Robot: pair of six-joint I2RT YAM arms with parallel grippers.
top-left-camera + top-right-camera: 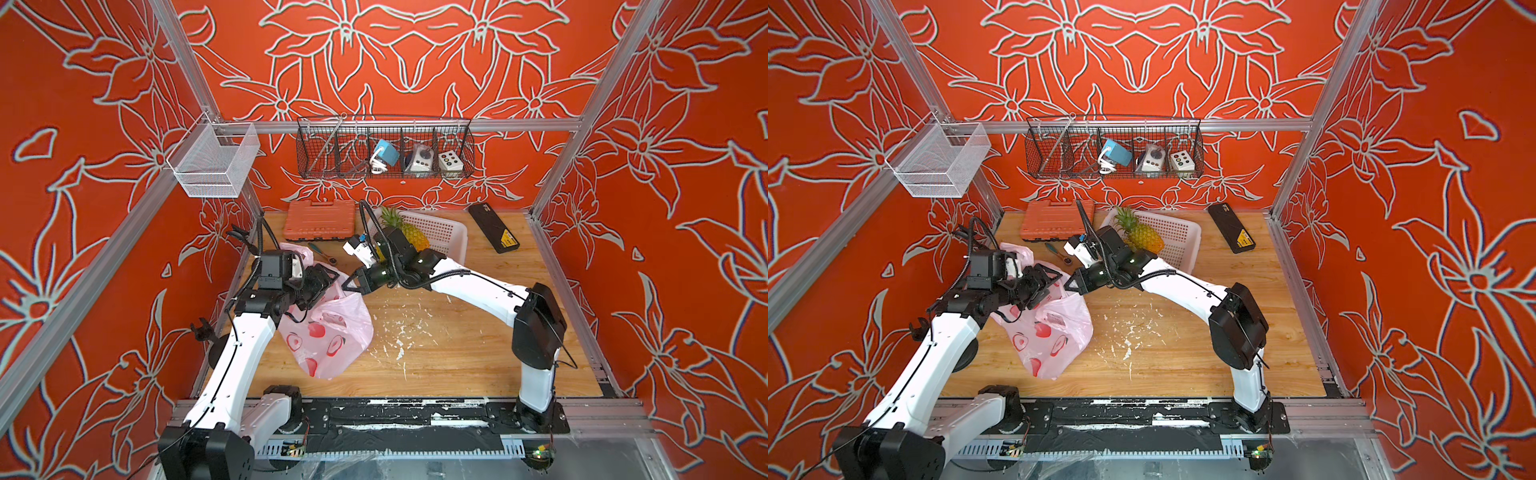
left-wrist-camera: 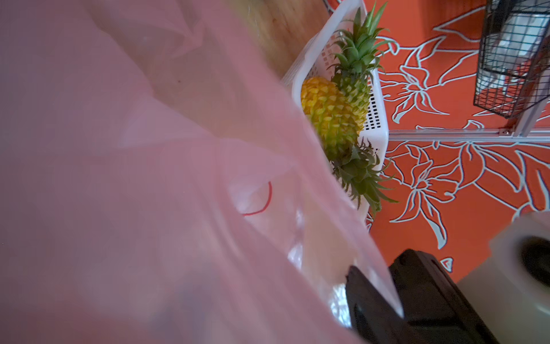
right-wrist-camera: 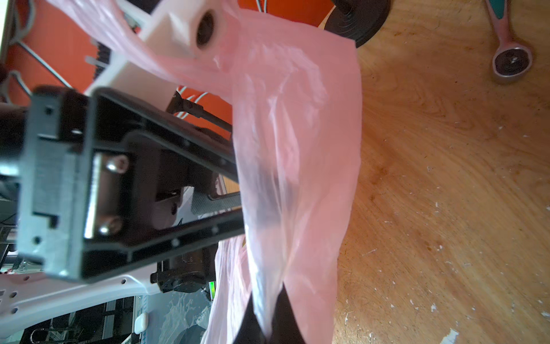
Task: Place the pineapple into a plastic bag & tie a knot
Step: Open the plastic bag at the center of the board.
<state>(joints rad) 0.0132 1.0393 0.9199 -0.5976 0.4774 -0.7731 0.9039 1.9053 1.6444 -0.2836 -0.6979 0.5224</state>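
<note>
The pale-pink plastic bag (image 1: 328, 336) (image 1: 1054, 332) lies at the table's left, printed with red peaches. My left gripper (image 1: 331, 277) (image 1: 1054, 276) reaches into its upper part. In the right wrist view its two fingers (image 3: 226, 166) stand apart and run in behind the film: open. My right gripper (image 1: 347, 286) (image 3: 268, 315) is shut on a fold of the bag's (image 3: 297, 149) edge, right beside the left one. The pineapple (image 1: 413, 237) (image 2: 333, 116) lies in the white perforated basket (image 1: 446, 232) behind my right wrist. Pink bag film (image 2: 148, 178) hides the left fingers in the left wrist view. No knot is in view.
An orange tool case (image 1: 320, 222) lies at the back, and a teal-handled ratchet (image 1: 322, 253) sits just behind the bag. A black flat box (image 1: 494, 228) is at the back right. A wire rack (image 1: 384, 147) and a white mesh basket (image 1: 214, 160) hang above the table.
</note>
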